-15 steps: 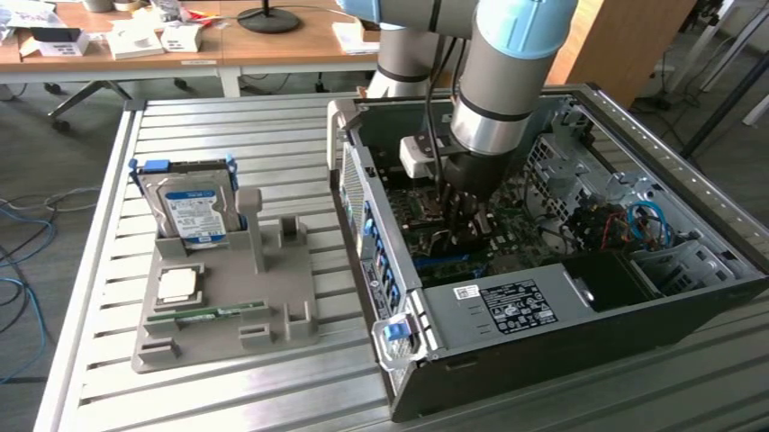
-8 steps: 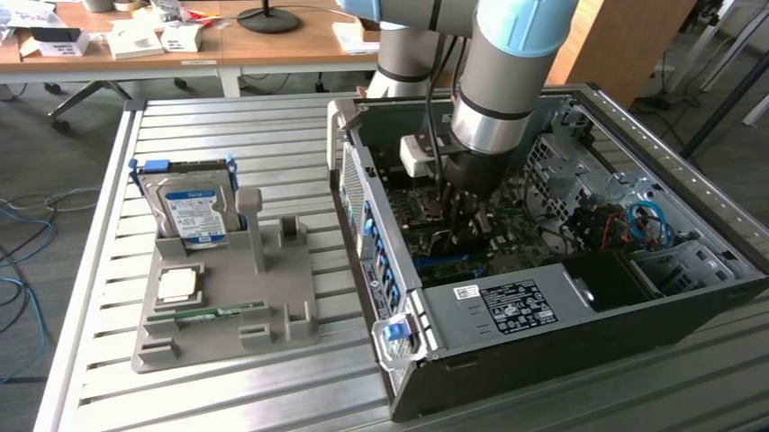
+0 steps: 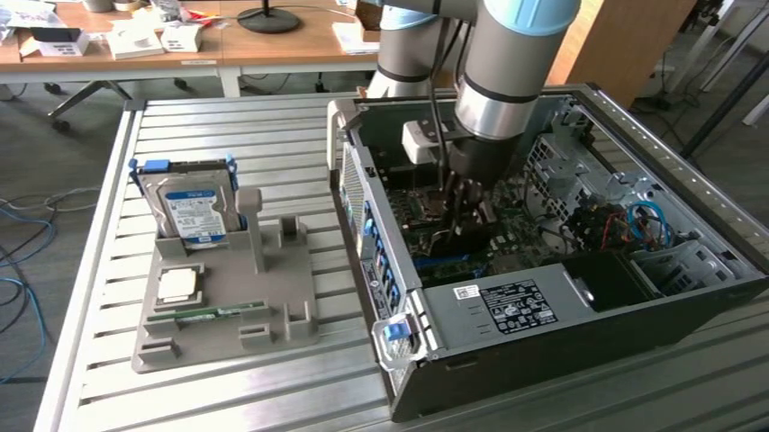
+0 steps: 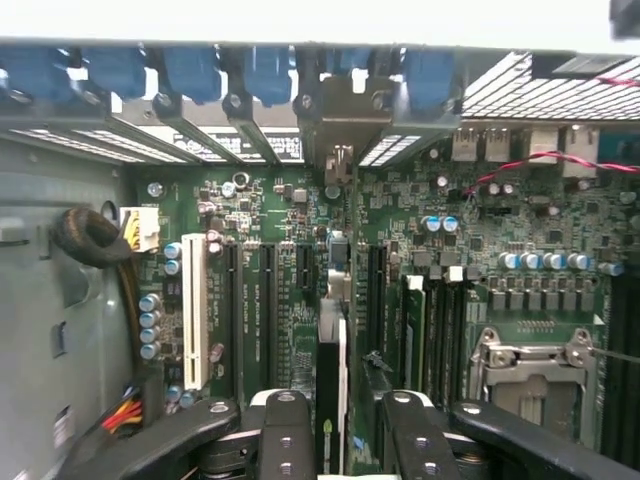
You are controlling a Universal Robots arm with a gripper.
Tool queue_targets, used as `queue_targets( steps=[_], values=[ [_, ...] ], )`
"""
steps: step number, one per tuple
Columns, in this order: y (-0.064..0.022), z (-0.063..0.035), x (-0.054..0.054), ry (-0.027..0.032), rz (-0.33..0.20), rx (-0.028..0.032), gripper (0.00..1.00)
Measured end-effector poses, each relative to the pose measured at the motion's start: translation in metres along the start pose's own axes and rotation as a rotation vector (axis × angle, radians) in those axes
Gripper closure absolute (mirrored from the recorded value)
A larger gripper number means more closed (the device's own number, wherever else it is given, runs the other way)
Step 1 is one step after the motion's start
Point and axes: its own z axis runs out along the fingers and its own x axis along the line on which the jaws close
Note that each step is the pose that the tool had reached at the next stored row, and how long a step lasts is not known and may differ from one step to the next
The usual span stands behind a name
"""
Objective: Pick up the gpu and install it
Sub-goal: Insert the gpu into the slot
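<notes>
Going from the exterior view's left, we see the grey plastic parts holder on the slatted metal table. It carries the blue-labelled silver hard drive, a square processor chip and a narrow green memory stick. Its upright slots beside the drive stand vacant, so we judge the pick-up done.

Further right, inside the open black computer case, our black two-finger gripper hangs low over the green motherboard. In the wrist view its fingers stand part open on either side of the gpu, a thin dark card seen edge-on. The card stands upright, lined up with the rear bracket. We cannot tell whether its lower edge is in a slot, but it stands in place, let go, so we judge the install done.
</notes>
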Motion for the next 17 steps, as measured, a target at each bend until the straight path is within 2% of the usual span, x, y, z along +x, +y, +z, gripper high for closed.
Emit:
queue_targets(
  steps=[11, 17],
  values=[
    [-0.0004, -0.0386, 0.0, 0.0001, 0.0, 0.0013, 0.67],
    [-0.0006, -0.0559, 0.0, 0.0002, 0.0, 0.0014, 0.67]
  ],
)
